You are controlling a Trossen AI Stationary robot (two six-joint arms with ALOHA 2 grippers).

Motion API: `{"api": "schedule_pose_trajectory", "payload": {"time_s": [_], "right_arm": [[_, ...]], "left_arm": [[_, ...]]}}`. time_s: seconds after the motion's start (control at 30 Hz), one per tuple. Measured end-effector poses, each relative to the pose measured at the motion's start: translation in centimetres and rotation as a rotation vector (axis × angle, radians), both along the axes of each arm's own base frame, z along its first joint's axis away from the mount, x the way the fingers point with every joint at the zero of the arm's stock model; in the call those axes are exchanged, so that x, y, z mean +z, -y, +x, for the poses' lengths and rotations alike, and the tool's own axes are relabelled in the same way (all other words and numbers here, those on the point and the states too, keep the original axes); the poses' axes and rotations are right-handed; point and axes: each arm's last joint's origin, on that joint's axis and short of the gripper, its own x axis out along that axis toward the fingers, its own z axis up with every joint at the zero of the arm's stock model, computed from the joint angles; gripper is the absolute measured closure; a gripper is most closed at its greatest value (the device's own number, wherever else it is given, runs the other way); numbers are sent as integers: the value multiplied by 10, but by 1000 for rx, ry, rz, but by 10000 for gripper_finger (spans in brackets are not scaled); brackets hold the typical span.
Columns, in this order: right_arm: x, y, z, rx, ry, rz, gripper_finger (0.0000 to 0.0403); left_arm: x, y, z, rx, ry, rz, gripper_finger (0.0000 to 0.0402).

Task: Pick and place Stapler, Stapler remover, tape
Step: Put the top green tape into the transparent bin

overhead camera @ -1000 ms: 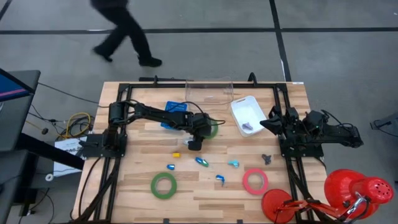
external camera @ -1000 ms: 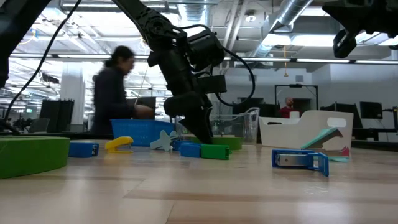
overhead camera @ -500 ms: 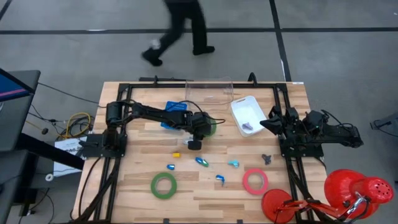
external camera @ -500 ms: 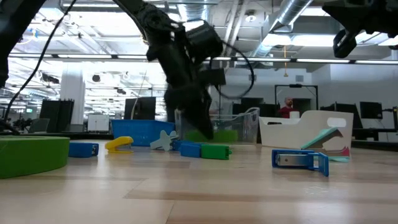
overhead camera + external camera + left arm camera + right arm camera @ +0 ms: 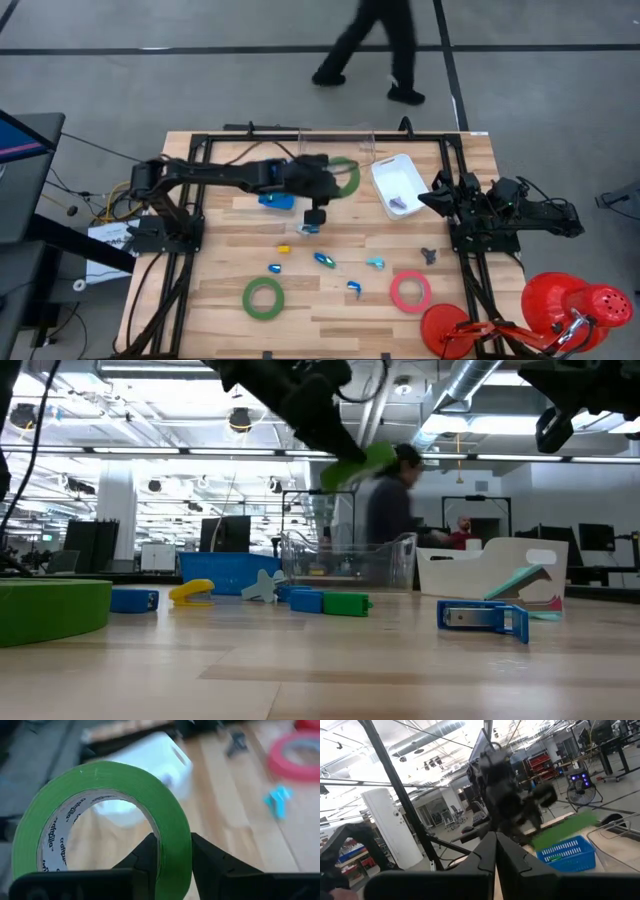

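My left gripper [image 5: 331, 181] is up in the air near the table's far side, beside the clear bin [image 5: 335, 146], shut on a green tape roll [image 5: 356, 180]. That roll also shows in the low view [image 5: 365, 462] and the left wrist view [image 5: 100, 780]. A second green roll [image 5: 250, 297] and the pinkish-red roll [image 5: 393, 291] lie flat near the table's near edge. Small blue items [image 5: 324, 259], a yellow one [image 5: 283, 248] and a dark staple remover [image 5: 429, 255] lie mid-table. My right gripper [image 5: 440, 196] waits shut at the right side. My left gripper pinches the green roll's wall [image 5: 176, 851], one finger [image 5: 149, 856] inside the hole and one finger [image 5: 206, 862] outside. The arm reaches it from the table's left. The roll is lifted clear of the table and tilted.
A blue basket [image 5: 276, 198] sits partly under my left arm, and a white bin [image 5: 398, 178] stands to the right of the clear bin. A red object [image 5: 560, 305] lies off the table's near right corner. A person [image 5: 375, 45] walks behind the table.
My left gripper has risen from the table beside the blue basket, carrying the green roll up and toward the far edge and the clear bin. The roll is now lifted clear and tilted. The person behind the table has walked from left to right.
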Motion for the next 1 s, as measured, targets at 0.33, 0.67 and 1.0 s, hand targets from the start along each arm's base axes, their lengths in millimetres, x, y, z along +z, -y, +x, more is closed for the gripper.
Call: {"api": "schedule_pose_trajectory", "payload": {"time_s": [0.33, 0.67, 1.0], "right_arm": [[0, 0, 0, 4, 0, 15, 402], [-1, 0, 0, 4, -14, 18, 402], [-2, 0, 0, 4, -16, 18, 402]], "left_arm": [[6, -45, -6, 121, 68, 14, 319], [1, -88, -16, 238, 69, 12, 319], [1, -101, -21, 271, 74, 8, 319]]}}
